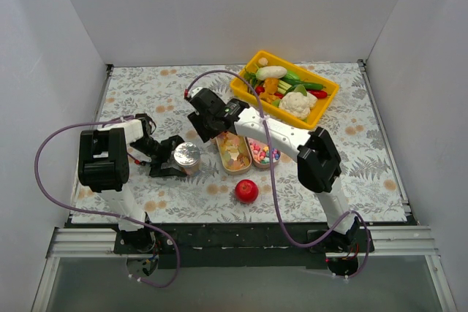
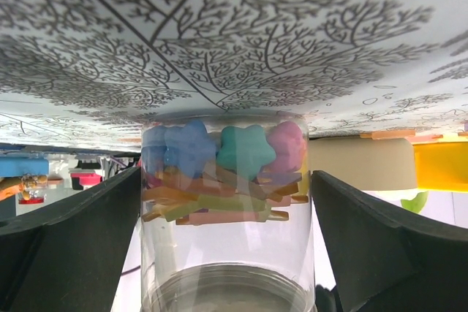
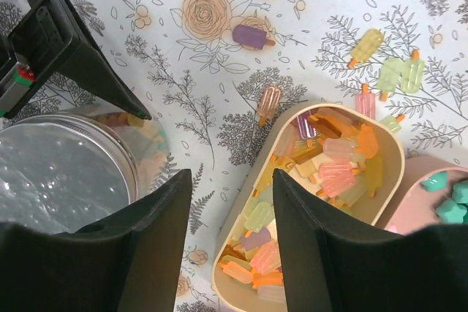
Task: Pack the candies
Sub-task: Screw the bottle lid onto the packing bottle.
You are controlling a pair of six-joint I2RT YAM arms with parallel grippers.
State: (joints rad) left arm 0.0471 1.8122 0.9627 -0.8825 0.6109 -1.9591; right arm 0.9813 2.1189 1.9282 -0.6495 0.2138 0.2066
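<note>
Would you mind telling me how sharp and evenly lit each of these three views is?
Top external: even light, soft shadows, sharp; the silver metal lid glints. Left wrist: the clear jar blurs at its near end, the left gripper's black fingers lack detail. Right wrist: small popsicle-shaped candies sharp, lid speckled with glare.

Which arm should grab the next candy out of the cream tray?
Right. The right gripper, open and empty, hangs at the edge of the cream tray holding the candies. The left gripper is open around the jar, so it is busy.
</note>
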